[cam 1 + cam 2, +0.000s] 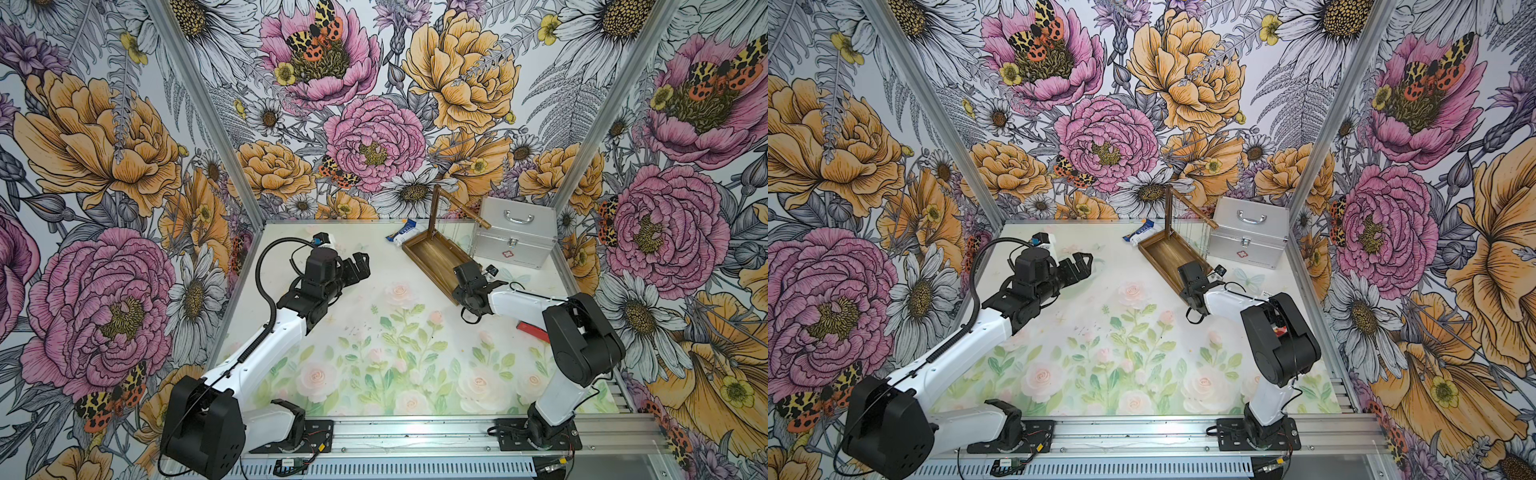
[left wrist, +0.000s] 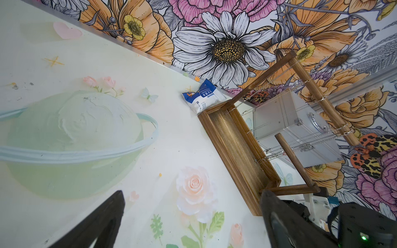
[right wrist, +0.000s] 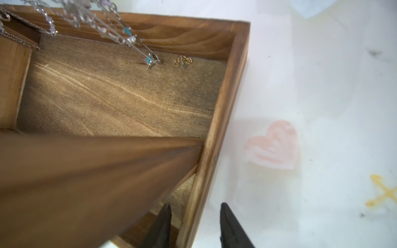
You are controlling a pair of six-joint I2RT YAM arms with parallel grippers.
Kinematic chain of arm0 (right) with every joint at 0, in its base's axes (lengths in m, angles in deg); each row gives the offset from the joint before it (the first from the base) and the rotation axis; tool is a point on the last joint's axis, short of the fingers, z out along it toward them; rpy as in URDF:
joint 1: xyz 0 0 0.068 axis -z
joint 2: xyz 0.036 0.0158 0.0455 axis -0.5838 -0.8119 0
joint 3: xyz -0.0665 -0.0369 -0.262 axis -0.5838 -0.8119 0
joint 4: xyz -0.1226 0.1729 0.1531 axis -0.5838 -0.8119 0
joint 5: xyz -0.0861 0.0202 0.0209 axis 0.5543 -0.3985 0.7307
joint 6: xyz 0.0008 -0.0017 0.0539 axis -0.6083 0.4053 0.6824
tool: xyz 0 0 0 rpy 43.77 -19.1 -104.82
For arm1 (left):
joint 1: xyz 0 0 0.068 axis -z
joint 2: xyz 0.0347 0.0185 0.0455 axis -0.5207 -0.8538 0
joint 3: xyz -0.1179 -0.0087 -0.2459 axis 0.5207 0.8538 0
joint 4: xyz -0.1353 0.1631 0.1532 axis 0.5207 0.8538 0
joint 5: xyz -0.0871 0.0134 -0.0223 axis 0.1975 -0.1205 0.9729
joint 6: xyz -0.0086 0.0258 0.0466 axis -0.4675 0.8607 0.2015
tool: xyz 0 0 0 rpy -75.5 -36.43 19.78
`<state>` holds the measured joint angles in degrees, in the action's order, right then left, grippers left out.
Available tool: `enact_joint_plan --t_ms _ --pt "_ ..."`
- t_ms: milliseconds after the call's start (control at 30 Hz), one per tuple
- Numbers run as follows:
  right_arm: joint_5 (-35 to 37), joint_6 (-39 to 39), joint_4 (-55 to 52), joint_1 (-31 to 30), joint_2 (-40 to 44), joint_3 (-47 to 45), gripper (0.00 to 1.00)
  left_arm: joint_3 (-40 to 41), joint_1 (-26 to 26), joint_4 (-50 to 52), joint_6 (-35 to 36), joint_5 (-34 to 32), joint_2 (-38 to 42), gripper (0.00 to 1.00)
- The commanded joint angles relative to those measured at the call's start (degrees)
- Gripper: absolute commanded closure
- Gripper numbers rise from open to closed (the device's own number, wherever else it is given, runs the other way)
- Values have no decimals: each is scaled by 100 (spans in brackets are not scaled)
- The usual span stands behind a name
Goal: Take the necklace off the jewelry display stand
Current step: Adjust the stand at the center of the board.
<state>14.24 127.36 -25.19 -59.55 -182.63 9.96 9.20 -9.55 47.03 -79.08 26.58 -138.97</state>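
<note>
Right jaws apart astride jewelry display stand (image 3: 227, 90) wall, left jaws wide apart; long axis diagonal, far-left to near-right

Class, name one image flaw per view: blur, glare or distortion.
Right wrist view: the jewelry display stand has a sharp tray floor, but its post by the lens is a blur. Left wrist view: the left gripper's fingers are dark, soft shapes. In both top views, glare whitens the front rail.

The left arm (image 1: 266, 345) stretches forward, left gripper (image 1: 362, 267) spread wide. The right arm (image 1: 523, 301) folds inward, right gripper (image 3: 195, 205) tilted down, jaws partly apart.
</note>
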Motion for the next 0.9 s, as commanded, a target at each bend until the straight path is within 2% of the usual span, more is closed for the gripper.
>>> enact_joint_plan --t_ms 0,100,167,500,867 --pt "162 -232 23 -25 -176 232 68 -164 -59 65 -49 162 9 1" --pt "61 -379 25 -30 -295 335 78 -165 -73 61 -68 196 -14 1" --pt "33 -403 28 -32 -353 354 81 -172 -73 59 -78 215 -8 1" --pt "-69 -679 30 -33 -473 498 85 -164 -94 60 -74 215 18 1" --pt "-527 -1391 21 -34 -778 927 88 -139 -152 68 -129 164 44 1"
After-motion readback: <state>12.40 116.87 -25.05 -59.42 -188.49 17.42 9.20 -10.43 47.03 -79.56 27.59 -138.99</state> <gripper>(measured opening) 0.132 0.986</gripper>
